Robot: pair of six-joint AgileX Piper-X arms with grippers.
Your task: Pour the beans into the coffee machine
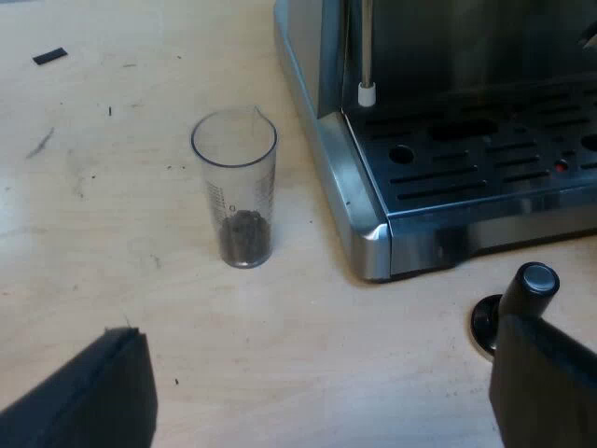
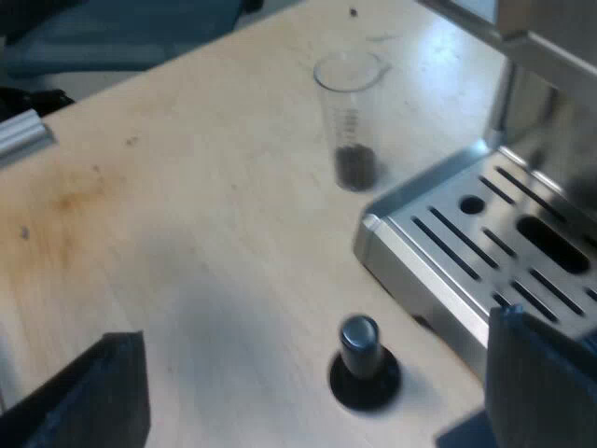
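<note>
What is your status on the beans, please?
Left claw open, empty. Right claw open, empty. Measuring glass upright beside coffee machine, beans at its bottom. Tamper standing near machine's corner.

The setting reads as a lab or workshop test bench rather than a home kitchen. A bare, pale wooden table (image 2: 187,233) is seen, marked with scuffs and a brownish stain. A machine (image 1: 466,187) is set straight on the wood, and a glass (image 1: 235,187) and a tamper (image 2: 362,359) are stood loose near the machine's front corner. A scrap of black tape (image 1: 49,56) is left on the wood, well apart from the machine. Far from the machine, an aluminium rail (image 2: 23,135) is seen at the table's edge, with a blue-grey shape (image 2: 121,37) beyond it.
</note>
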